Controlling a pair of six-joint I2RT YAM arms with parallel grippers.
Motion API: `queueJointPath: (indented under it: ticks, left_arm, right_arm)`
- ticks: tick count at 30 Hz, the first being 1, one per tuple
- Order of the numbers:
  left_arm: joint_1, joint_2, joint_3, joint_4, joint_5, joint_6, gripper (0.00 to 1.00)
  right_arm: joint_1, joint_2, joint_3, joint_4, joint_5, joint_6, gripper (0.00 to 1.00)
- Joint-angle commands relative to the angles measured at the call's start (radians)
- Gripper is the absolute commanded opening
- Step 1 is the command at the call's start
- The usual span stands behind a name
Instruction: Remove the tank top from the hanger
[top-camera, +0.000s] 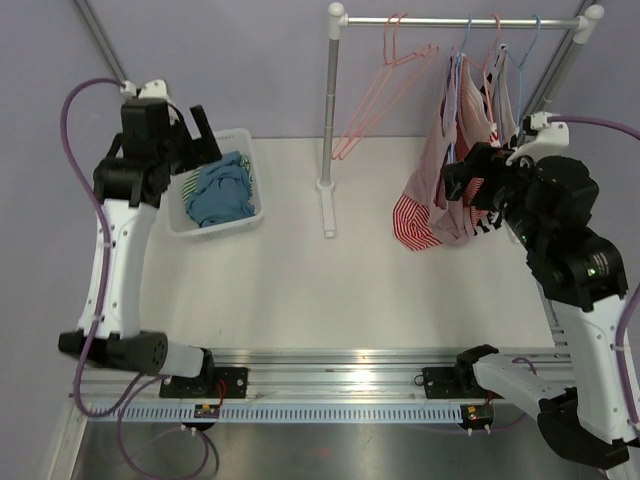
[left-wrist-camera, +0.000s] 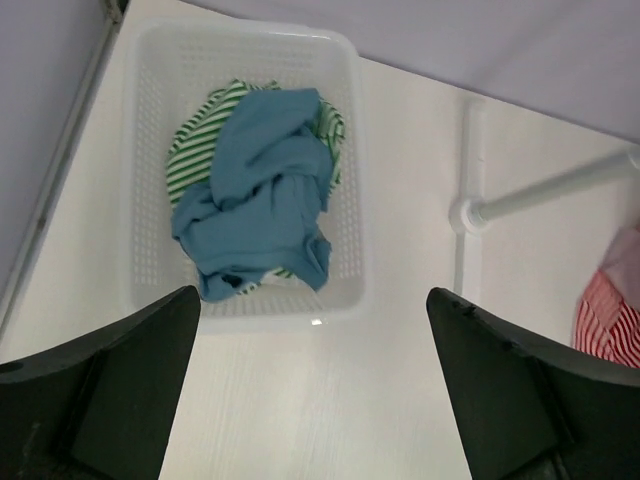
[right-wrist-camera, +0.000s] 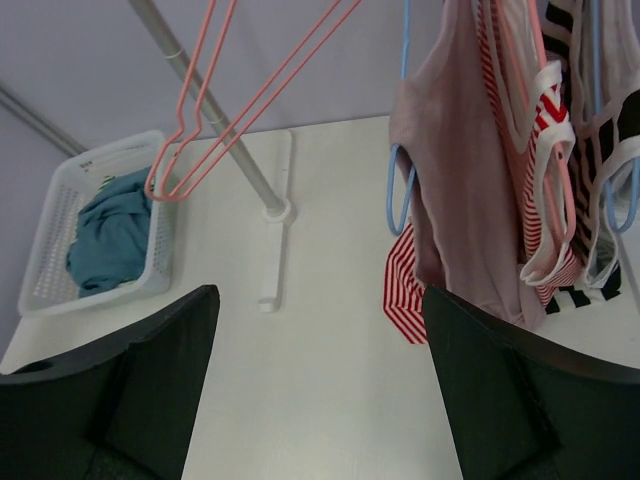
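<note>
Two arms are at work over the table (top-camera: 330, 300), one at each end. Along its far edge stands a white clothes rack, with its rail (top-camera: 460, 20) held up on a post (top-camera: 330, 100) near the middle of that edge. A pair of empty pink hangers (top-camera: 385, 90) dangles from the rail beside the post.

Further toward the far right corner several tank tops hang bunched together. A dusty pink tank top (right-wrist-camera: 455, 180) hangs nearest the post, on a blue hanger (right-wrist-camera: 400, 200). Pressed against it is a red-and-white striped top (right-wrist-camera: 545, 130), and behind that is a black-and-white striped one (right-wrist-camera: 572, 297). All three remain on their hangers, with their hems hanging above the table.

The right fingers (right-wrist-camera: 150, 370) are spread wide apart and hold nothing. They are raised close in front of the bunch, with the pink tank top just ahead of them. Whether either finger touches the cloth cannot be told.

At the far left corner sits a white mesh basket (left-wrist-camera: 345, 200). In it lies a crumpled blue garment (left-wrist-camera: 265, 190) on top of a green-and-white striped one (left-wrist-camera: 195, 150). The left fingers (left-wrist-camera: 130, 370) hover above the near rim of the basket. They too are released and wide apart, with nothing between them.
</note>
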Motion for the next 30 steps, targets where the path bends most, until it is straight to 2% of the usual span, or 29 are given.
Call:
queueJointPath:
  ticks: [1,7,8,9,14,17,22,27,30]
  left_arm:
    - [-0.133,-0.221,-0.209,0.067,-0.045,-0.007,0.99]
    - [-0.281,-0.526,-0.587,0.172,-0.064,-0.027,0.99]
    - [-0.293,-0.563,-0.632,0.194,-0.064,-0.029,0.99]
    - [-0.304,-0.604,-0.684,0.234,-0.063,-0.027,0.99]
    - [-0.321,-0.769,-0.895,0.266,-0.055,-0.003,0.99]
    - [-0.321,-0.787,-0.962,0.272,-0.056,0.013,0.99]
    - [-0.323,-0.794,-0.986,0.28,-0.052,0.013,0.99]
    - [-0.324,-0.792,-1.001,0.286,-0.027,0.019,0.99]
    - [-0.324,-0.787,-0.999,0.286,-0.026,0.019,0.99]
  right_arm:
    - [0.005,0.107,0.102,-0.015,0.129,-0.026,0.89]
    - [0.002,0.297,0.263,-0.035,0.207,-0.101,0.72]
    - [0.002,0.322,0.304,-0.038,0.21,-0.118,0.62]
    - [0.0,0.347,0.324,-0.037,0.222,-0.126,0.55]
    - [-0.027,0.511,0.484,-0.041,0.253,-0.187,0.56]
    - [-0.063,0.638,0.645,-0.113,0.224,-0.212,0.56]
    - [-0.109,0.819,0.869,-0.187,0.181,-0.232,0.55]
    - [-0.127,0.933,0.97,-0.216,0.123,-0.25,0.53]
    - [-0.132,0.961,0.983,-0.201,0.124,-0.25,0.34]
